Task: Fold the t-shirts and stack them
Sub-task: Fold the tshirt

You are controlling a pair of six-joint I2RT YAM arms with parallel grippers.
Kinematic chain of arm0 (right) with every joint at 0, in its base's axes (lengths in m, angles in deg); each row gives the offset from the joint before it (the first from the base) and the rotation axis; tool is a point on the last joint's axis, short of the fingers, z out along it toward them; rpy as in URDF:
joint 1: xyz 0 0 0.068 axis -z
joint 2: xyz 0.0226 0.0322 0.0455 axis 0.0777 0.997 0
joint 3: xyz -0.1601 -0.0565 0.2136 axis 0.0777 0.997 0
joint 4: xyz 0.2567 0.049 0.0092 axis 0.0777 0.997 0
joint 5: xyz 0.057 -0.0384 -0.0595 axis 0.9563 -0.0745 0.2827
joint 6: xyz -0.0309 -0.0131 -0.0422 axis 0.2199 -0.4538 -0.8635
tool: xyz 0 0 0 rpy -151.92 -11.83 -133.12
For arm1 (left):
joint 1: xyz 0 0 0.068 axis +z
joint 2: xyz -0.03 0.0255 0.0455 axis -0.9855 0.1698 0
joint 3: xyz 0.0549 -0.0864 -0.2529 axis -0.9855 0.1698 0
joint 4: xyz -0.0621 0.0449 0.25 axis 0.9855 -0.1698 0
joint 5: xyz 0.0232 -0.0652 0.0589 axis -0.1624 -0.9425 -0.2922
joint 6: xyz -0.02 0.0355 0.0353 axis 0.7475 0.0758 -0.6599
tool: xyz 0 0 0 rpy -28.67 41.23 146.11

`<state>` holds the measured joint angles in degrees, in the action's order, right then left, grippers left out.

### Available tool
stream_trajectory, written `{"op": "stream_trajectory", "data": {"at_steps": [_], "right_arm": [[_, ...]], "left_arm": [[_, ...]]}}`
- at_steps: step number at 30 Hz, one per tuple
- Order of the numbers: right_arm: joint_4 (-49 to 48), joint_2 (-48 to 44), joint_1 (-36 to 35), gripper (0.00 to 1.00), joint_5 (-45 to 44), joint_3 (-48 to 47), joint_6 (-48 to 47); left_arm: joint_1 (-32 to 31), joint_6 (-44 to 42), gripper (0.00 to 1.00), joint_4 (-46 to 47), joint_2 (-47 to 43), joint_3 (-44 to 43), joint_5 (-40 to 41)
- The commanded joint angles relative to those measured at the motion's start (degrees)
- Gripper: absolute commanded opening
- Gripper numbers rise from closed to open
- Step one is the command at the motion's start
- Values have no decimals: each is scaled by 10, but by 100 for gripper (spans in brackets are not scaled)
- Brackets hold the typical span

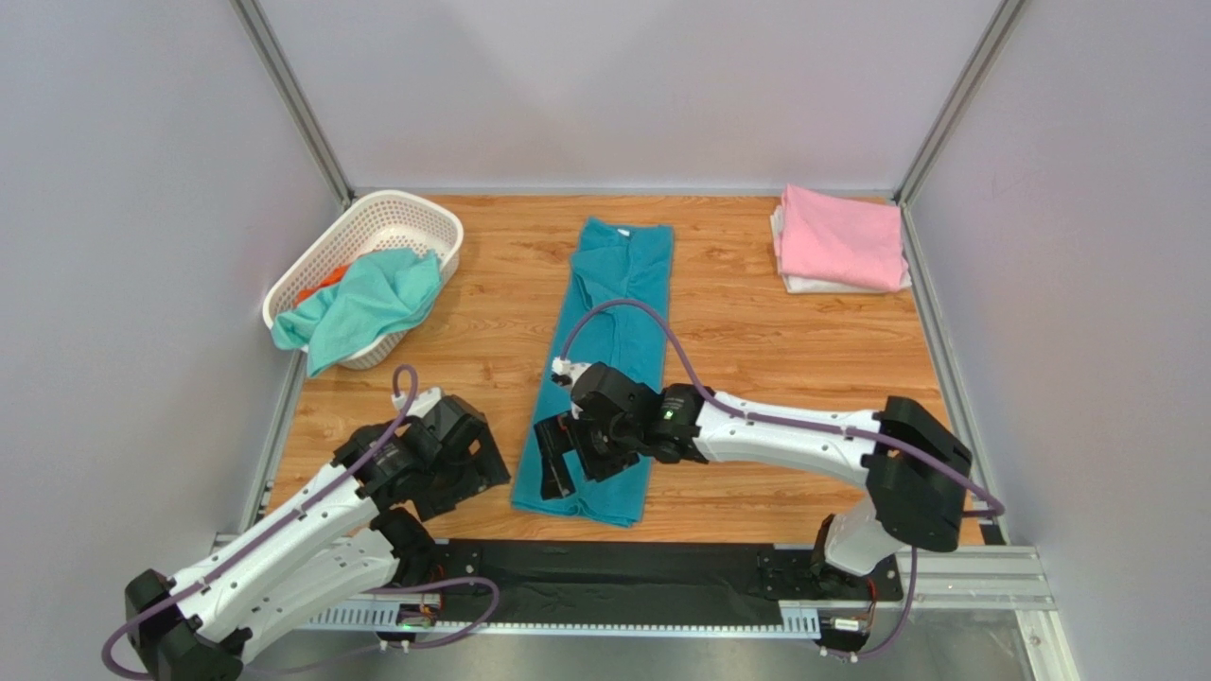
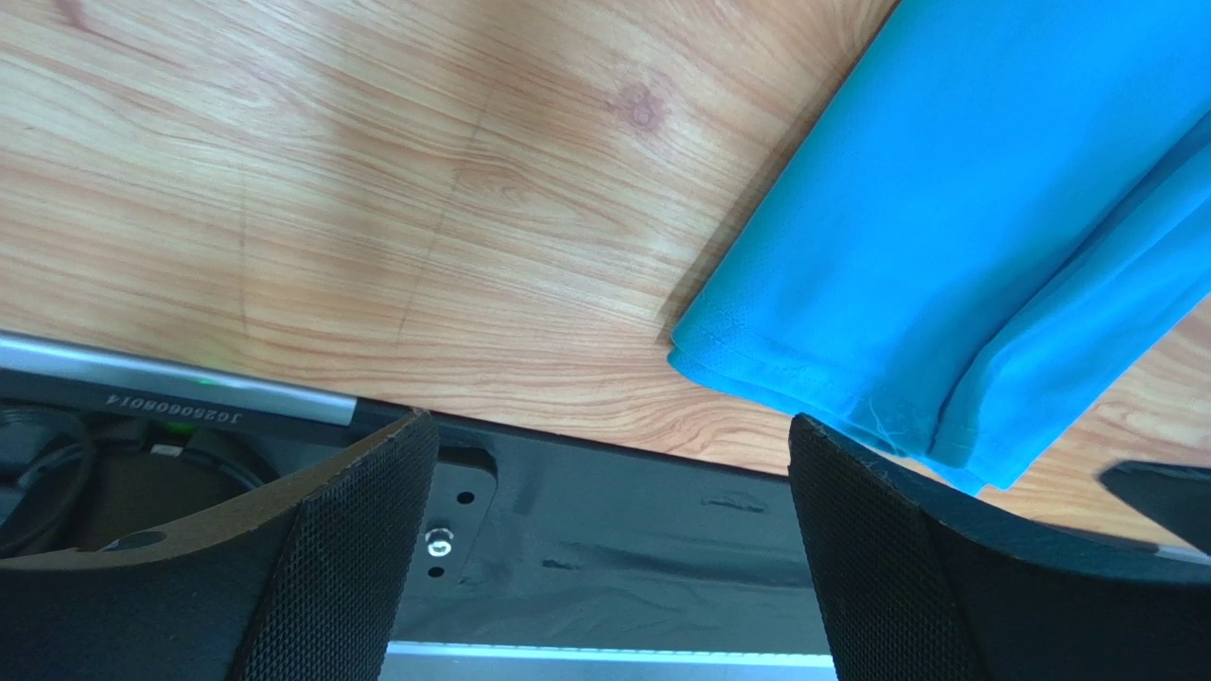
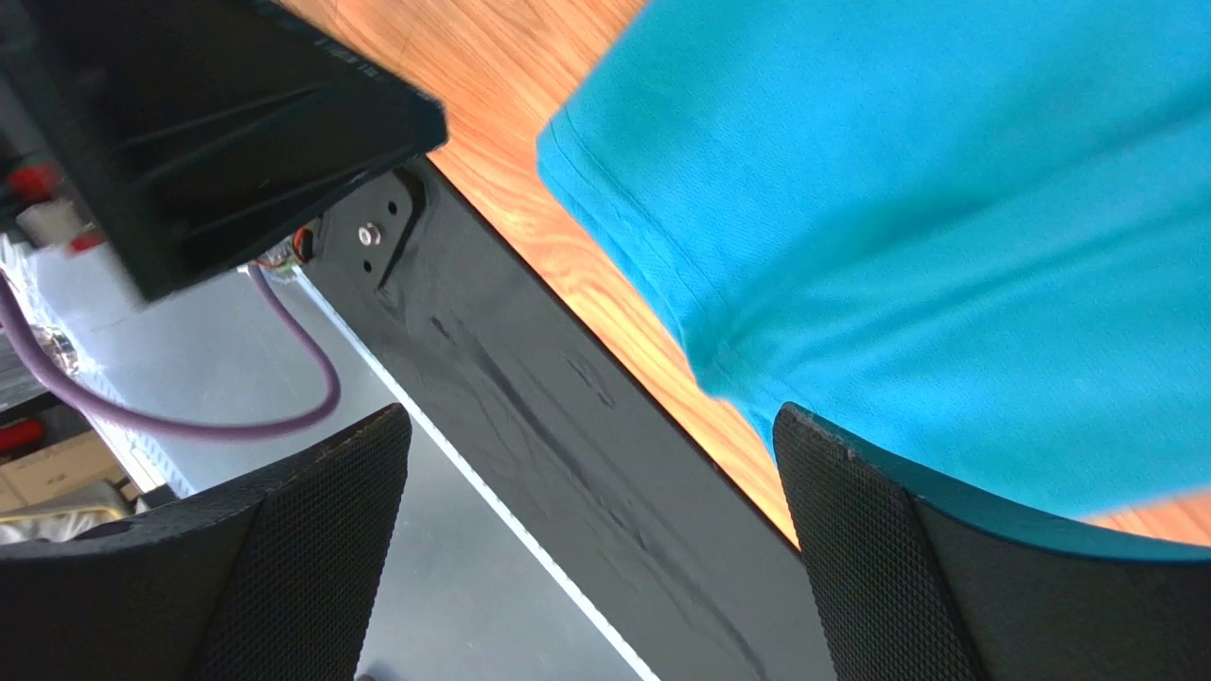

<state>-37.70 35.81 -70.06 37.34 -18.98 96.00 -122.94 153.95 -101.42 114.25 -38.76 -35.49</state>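
Left fingers point(image 2: 341, 568) apart, beside teal t-shirt point(image 2: 967, 241) | right fingers point(image 3: 881, 568) apart, over its hem

A: What is lying on the bench point(image 2: 356, 185)?
B: The teal-blue t-shirt point(image 2: 981, 213), folded, is lying on the wood, its hemmed corner pointing toward the near edge.
A: And the left gripper point(image 2: 609, 468)?
B: It is hanging over the wood left of the t-shirt, fingers point(image 2: 341, 568) spread wide, gripping nothing.

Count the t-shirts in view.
5: a teal-blue one mid-table, a pink one folded on a white one far right, a mint-green one and an orange one in the basket, which may hide more.
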Motion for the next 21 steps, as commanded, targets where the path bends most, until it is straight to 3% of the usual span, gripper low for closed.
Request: {"op": "stream_trajectory", "data": {"at_steps": [1,6,15,21], "right_arm": [[47,-35,-6,100,-30,34,-14],[58,-72,-8,100,-34,85,-42],[96,-81,-26,87,-77,132,-42],[60,-46,-27,75,-91,142,-37]], "left_arm": [[2,-23,100,47,20,17,-45],[2,-37,94,90,52,44,-76],[2,-44,80,215,102,91,-117],[2,-45,56,260,171,95,-116]]}}
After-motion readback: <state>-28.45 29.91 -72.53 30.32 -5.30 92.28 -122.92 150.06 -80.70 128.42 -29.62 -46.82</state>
